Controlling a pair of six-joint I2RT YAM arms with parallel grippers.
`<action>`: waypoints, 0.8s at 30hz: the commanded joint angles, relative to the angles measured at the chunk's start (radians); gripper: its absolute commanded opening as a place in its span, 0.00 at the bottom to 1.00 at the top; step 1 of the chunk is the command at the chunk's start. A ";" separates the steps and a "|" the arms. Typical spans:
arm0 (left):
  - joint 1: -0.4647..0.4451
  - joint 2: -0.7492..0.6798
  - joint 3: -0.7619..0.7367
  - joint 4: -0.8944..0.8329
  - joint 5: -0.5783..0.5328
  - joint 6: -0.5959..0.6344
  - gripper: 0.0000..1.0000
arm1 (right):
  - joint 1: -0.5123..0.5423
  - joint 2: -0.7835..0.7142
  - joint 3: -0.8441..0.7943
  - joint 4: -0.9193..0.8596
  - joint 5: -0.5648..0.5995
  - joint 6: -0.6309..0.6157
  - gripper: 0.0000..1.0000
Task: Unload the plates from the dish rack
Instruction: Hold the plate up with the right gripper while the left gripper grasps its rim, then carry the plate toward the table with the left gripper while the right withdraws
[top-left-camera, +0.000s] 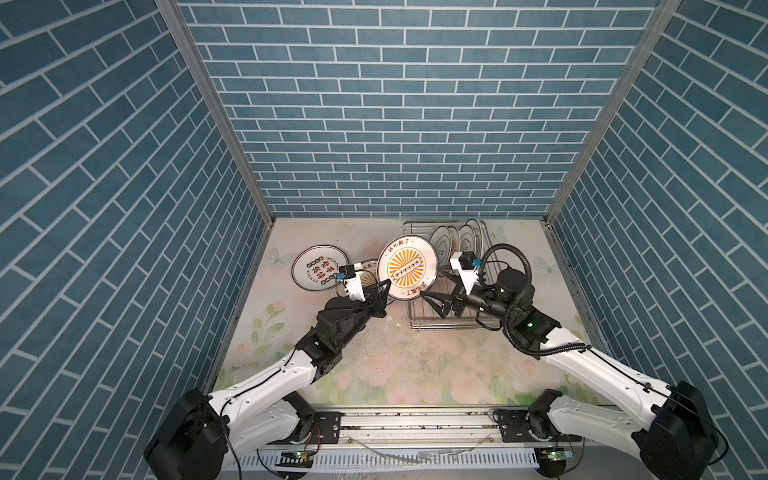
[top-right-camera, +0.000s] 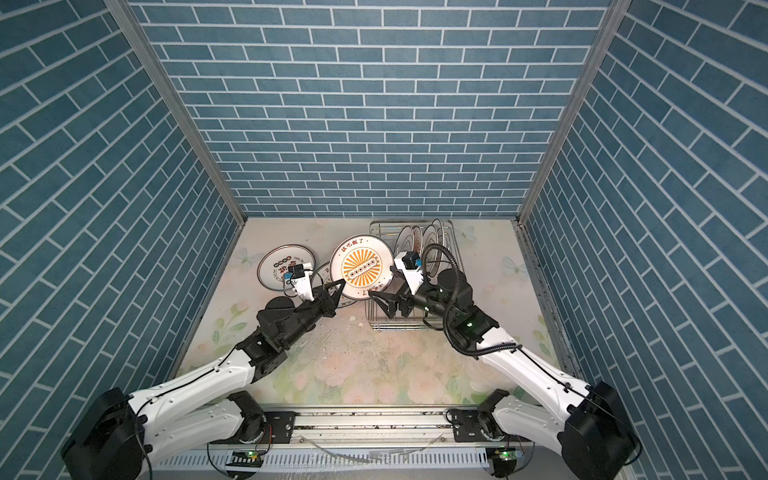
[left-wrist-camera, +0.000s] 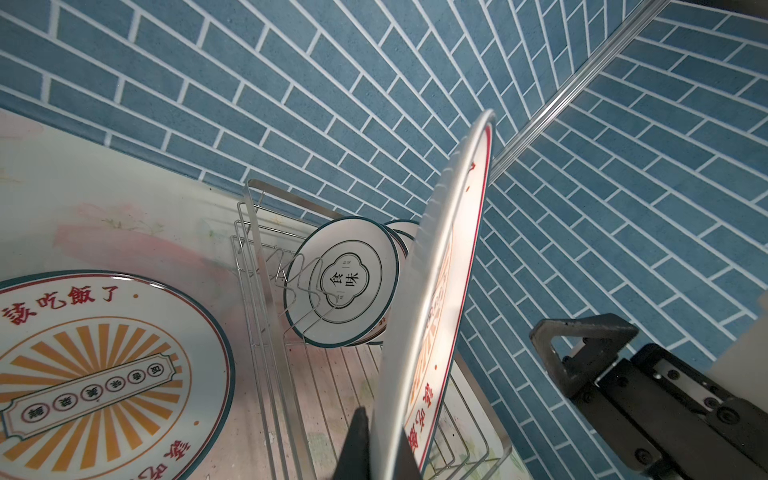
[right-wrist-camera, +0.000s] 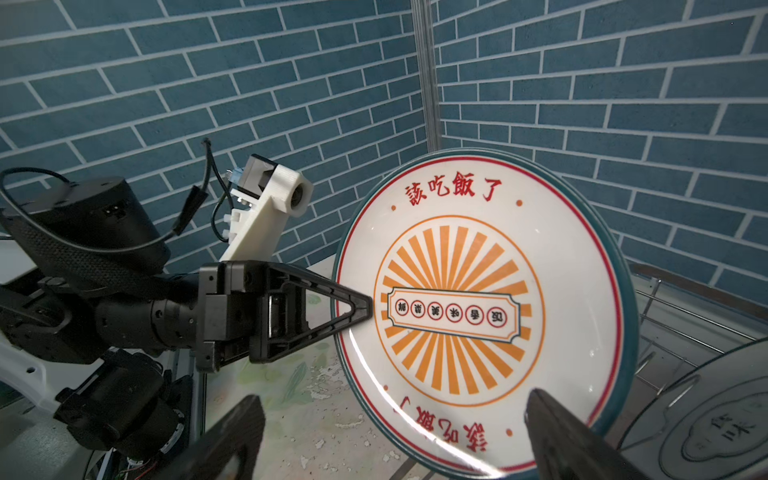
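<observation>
left claw (top-left-camera: 387, 293) on sunburst plate (top-left-camera: 407, 268) rim

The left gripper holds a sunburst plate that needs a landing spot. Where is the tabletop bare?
Bare: the floral tabletop between both arms, in front of the silver wire dish rack. Crowded: back left, where two white dark-rimmed plates lie together, beside the left gripper and its white orange-sunburst plate.
</observation>
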 joint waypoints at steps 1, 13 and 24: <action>0.003 -0.033 -0.005 0.015 -0.004 0.010 0.00 | 0.025 0.025 0.039 -0.012 0.052 -0.051 0.99; 0.043 -0.060 -0.007 -0.043 -0.005 -0.040 0.00 | 0.078 0.076 0.079 -0.021 0.126 -0.064 0.99; 0.268 -0.043 -0.097 0.013 0.045 -0.240 0.00 | 0.100 0.261 0.210 -0.053 0.221 -0.032 0.99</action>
